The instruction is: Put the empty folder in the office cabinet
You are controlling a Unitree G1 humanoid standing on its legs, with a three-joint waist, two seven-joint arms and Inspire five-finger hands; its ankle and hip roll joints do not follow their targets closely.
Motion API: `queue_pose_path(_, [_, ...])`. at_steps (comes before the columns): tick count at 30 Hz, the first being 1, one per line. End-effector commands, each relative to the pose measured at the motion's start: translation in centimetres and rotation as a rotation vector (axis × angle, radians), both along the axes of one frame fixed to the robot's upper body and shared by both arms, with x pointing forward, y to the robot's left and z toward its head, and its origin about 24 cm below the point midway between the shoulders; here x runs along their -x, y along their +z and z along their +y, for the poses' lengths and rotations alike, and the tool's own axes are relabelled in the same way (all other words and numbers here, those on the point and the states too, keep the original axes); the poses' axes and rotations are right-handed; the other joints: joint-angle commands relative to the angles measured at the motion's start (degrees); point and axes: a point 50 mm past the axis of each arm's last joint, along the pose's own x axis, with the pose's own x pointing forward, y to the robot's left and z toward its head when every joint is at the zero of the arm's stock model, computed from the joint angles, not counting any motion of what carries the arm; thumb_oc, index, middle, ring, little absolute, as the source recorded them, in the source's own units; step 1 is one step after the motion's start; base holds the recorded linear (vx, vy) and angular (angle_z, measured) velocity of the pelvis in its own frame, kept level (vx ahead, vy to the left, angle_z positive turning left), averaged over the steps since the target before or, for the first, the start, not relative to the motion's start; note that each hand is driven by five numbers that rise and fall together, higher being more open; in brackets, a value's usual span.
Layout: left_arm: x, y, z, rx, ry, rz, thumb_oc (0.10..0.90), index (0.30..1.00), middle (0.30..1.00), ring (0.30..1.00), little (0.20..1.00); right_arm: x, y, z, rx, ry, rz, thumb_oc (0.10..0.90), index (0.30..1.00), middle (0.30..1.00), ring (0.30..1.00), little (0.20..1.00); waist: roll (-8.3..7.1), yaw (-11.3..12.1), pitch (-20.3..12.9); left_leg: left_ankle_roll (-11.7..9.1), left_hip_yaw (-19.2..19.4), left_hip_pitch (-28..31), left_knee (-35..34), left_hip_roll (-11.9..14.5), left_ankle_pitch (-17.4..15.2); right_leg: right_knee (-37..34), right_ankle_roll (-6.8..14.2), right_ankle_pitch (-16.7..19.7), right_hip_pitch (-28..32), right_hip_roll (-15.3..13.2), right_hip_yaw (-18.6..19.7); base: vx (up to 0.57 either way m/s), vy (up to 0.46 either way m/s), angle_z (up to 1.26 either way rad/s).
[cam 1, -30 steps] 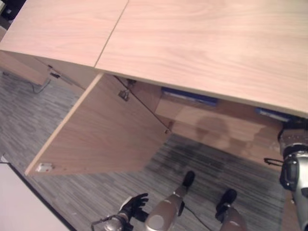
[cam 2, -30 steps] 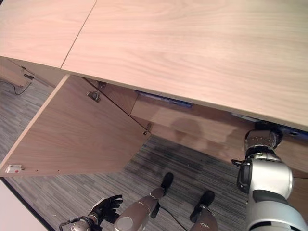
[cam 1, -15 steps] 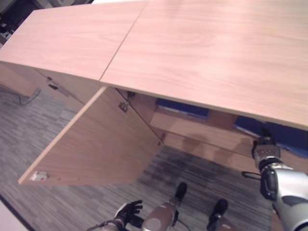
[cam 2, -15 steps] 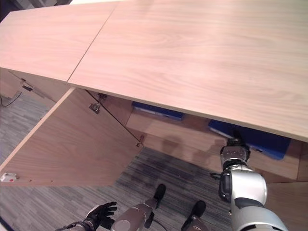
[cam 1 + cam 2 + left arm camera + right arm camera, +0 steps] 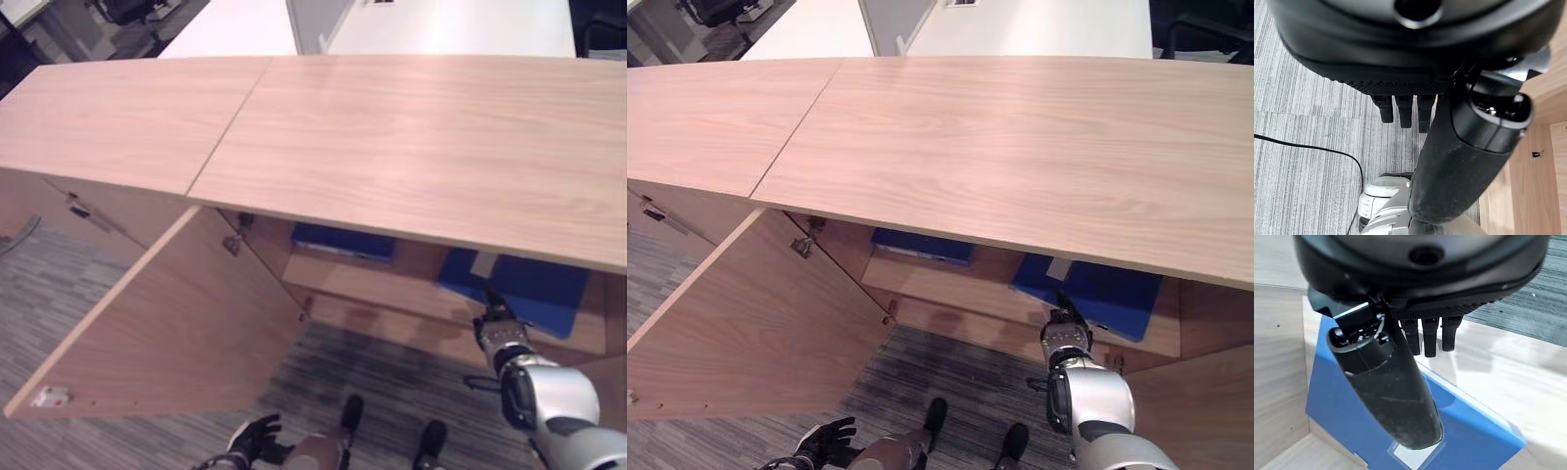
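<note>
A long wooden office cabinet (image 5: 999, 147) fills the upper half of both eye views, its pale top running from the left edge to the right. Below the top, the left door (image 5: 167, 333) swings wide open toward the lower left of the frame, and the compartment behind it stands exposed.

The blue folder (image 5: 1087, 294) lies flat on the cabinet shelf (image 5: 950, 289), right of centre in the eye views, with a small pale label toward its far edge. A second blue item (image 5: 343, 240) sits further back on the same shelf, to the left of the folder and apart from it.

The right hand (image 5: 1065, 338) reaches into the compartment from the lower right, just in front of the folder's near edge. In the right wrist view this hand's fingers (image 5: 1430, 335) hang straight and relaxed above the folder (image 5: 1376, 431), with the thumb stretched out over the blue cover; they grip nothing.

The left hand (image 5: 253, 441) hangs low at the bottom edge of the left eye view, above the grey striped carpet (image 5: 59, 264) and well apart from the cabinet. In the left wrist view its fingers (image 5: 1405, 110) are loosely extended over the carpet and hold nothing.
</note>
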Motion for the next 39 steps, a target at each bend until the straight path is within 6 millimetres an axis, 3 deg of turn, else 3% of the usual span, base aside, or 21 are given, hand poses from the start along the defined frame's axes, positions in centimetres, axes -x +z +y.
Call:
queue_pose_path(1, [-1.2, 0.0, -1.7, 0.025, 0.008, -0.040, 0.800, 0.900, 0.900, 0.900, 0.900, -1.0, 2.1, -1.5, 0.101, 0.018, -0.096, 0.400, 0.300, 0.300, 0.300, 0.300, -0.62, 0.3, -1.0, -3.5, -2.1, 1.3, -2.0, 2.3, -3.9, 8.7, 2.8, -11.6, 2.7, -1.1, 1.3, 0.00, 0.000, 0.00])
queue_pose_path(9, [-0.6, -0.2, -1.5, 0.021, -0.008, -0.025, 0.800, 0.900, 0.900, 0.900, 0.900, -3.2, 6.6, -3.1, 0.137, -0.023, -0.223, 0.400, 0.300, 0.300, 0.300, 0.300, -0.46, 0.6, -1.4, -3.6, -1.9, 1.0, -2.1, 2.3, -3.7, 8.8, 2.8, -11.4, 1.9, -1.2, 1.5, 0.01, -0.002, -0.07])
queue_pose_path(10, [-0.3, -0.1, -1.2, 0.015, -0.016, -0.025, 0.800, 0.900, 0.900, 0.900, 0.900, -3.7, 9.4, -5.0, 0.194, -0.049, -0.270, 0.400, 0.300, 0.300, 0.300, 0.300, -0.11, 1.0, -1.2, -3.6, -2.2, 0.6, -2.1, 2.1, -3.6, 8.7, 2.9, -11.3, 1.7, -1.3, 1.4, -0.02, 0.003, -0.04])
queue_pose_path(18, [0.4, -0.2, -0.9, 0.015, -0.050, -0.017, 0.800, 0.900, 0.900, 0.900, 0.900, -4.0, 13.7, -7.7, 0.292, -0.070, -0.345, 0.405, 0.307, 0.307, 0.307, 0.307, 0.12, 2.1, -1.2, -3.6, -2.6, 0.4, -2.0, 1.8, -4.0, 8.6, 3.0, -11.7, 1.8, -1.5, 1.2, 0.01, -0.004, 0.00])
queue_pose_path(19, [0.4, -0.2, -0.8, 0.013, -0.055, -0.016, 0.800, 0.900, 0.900, 0.900, 0.900, -3.9, 14.2, -8.0, 0.301, -0.074, -0.355, 0.800, 0.900, 0.900, 0.900, 0.900, 0.22, 2.2, -1.3, -3.5, -2.7, 0.1, -2.1, 1.8, -3.4, 8.4, 3.1, -11.0, 1.6, -1.5, 1.1, 0.00, 0.000, 0.00])
queue_pose_path(27, [0.2, 0.0, -0.6, 0.006, -0.071, -0.028, 0.800, 0.900, 0.900, 0.900, 0.900, -3.5, 16.5, -9.7, 0.358, -0.092, -0.388, 0.800, 0.900, 0.900, 0.900, 0.900, 0.10, 2.9, -1.6, -3.6, -3.3, -0.2, -2.2, 1.3, -3.3, 7.7, 3.4, -10.7, 2.0, -1.9, 0.2, 0.01, -0.010, 0.08])
queue_pose_path(31, [0.2, -0.1, -0.8, 0.005, -0.086, -0.024, 0.800, 0.900, 0.900, 0.900, 0.900, -3.3, 15.8, -9.8, 0.360, -0.081, -0.376, 0.800, 0.900, 0.900, 0.900, 0.900, 0.35, 3.1, -1.5, -3.7, -3.5, -0.6, -2.2, 1.2, -3.1, 7.2, 3.5, -10.4, 2.3, -2.0, -0.3, -0.02, 0.010, 0.02])
queue_pose_path(35, [-0.1, -0.1, -1.3, 0.007, -0.095, -0.027, 0.800, 0.900, 0.900, 0.900, 0.900, -4.2, 13.6, -7.3, 0.349, -0.001, -0.370, 0.800, 0.900, 0.900, 0.900, 0.900, -0.10, 2.6, -1.4, -3.5, -3.3, -0.5, -2.1, 1.3, -3.3, 7.2, 3.4, -10.5, 2.4, -1.8, -0.1, -0.01, 0.008, 0.02])
queue_pose_path(37, [-0.6, 0.0, -1.5, 0.019, -0.069, -0.041, 0.800, 0.900, 0.900, 0.900, 0.900, -4.9, 11.7, -4.4, 0.321, 0.072, -0.402, 0.800, 0.900, 0.900, 0.900, 0.900, -0.59, 1.8, -1.1, -3.4, -3.0, -0.2, -2.1, 1.5, -3.4, 7.3, 3.3, -10.4, 2.4, -1.7, 0.3, 0.00, 0.000, 0.00])
queue_pose_path(38, [-1.4, 0.2, -1.9, 0.029, -0.045, -0.060, 0.800, 0.900, 0.900, 0.900, 0.900, -5.1, 10.4, -1.9, 0.321, 0.141, -0.449, 0.678, 0.716, 0.716, 0.716, 0.716, -1.09, 0.8, -1.0, -3.3, -2.7, 0.0, -2.0, 1.7, -3.5, 7.4, 3.2, -10.3, 2.3, -1.5, 0.7, 0.00, 0.000, 0.00])
queue_pose_path(39, [-1.3, 0.1, -1.8, 0.028, -0.042, -0.057, 0.800, 0.900, 0.900, 0.900, 0.900, -5.1, 10.2, -1.7, 0.320, 0.143, -0.446, 0.505, 0.458, 0.458, 0.458, 0.458, -1.21, 0.6, -1.1, -3.3, -2.6, 0.0, -2.0, 1.7, -3.5, 7.5, 3.2, -10.3, 2.3, -1.5, 0.7, 0.02, 0.001, -0.04])
